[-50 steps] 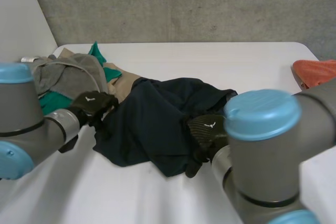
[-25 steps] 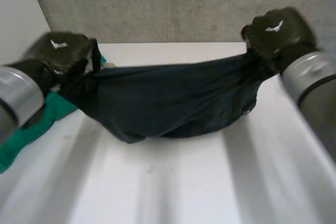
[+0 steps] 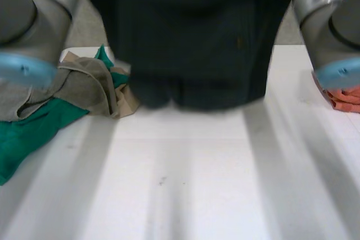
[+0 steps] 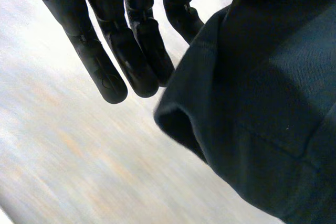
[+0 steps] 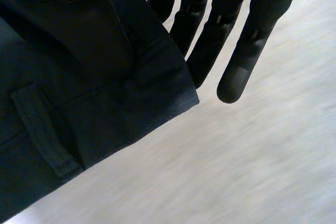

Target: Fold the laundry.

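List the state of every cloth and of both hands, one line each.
Dark navy garment: held up above the white table, hanging spread between the hands.
Left hand: pinching the garment's edge, other fingers straight.
Right hand: the same on the opposite edge.
Crumpled grey cloth: unfolded, heaped on the green one.
Green cloth: loose, unfolded.
Orange cloth: folded, lying at the table's edge.
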You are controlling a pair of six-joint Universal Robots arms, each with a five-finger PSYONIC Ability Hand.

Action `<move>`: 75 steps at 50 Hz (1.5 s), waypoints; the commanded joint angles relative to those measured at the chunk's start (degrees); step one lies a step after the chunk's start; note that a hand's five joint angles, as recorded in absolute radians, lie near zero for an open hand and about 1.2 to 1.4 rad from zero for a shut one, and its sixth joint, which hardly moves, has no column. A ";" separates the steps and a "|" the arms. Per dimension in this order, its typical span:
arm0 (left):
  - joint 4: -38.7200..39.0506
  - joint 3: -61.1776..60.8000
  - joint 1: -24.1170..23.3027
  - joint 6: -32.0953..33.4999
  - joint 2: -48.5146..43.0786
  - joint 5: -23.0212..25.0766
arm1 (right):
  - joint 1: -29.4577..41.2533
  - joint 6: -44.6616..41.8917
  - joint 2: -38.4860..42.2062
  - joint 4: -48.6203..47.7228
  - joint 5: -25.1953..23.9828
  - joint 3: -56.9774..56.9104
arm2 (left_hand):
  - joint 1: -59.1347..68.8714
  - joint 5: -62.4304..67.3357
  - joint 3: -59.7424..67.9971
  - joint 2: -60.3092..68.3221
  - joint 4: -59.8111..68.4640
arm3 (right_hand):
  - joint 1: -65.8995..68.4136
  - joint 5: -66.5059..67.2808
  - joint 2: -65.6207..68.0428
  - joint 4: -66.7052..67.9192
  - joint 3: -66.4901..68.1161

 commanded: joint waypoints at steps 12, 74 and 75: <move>8.31 -21.77 0.63 -5.87 9.37 0.74 | -1.35 1.09 -2.67 -10.51 -8.07 11.47 | 14.35 12.33 11.81 11.40 11.29 | 14.52 13.01 13.65 11.38 11.96; -6.55 -52.64 0.37 0.46 3.31 4.70 | -3.37 -4.98 -8.12 2.87 -13.44 53.41 | -27.85 -29.87 -30.39 -30.80 -30.91 | -30.91 -32.43 -31.78 -34.05 -33.47; -5.50 -51.77 0.19 0.98 2.18 4.44 | -3.37 -5.24 -7.16 0.51 -13.35 53.24 | -28.02 -30.04 -30.56 -30.97 -31.08 | -30.92 -32.43 -31.79 -34.06 -33.48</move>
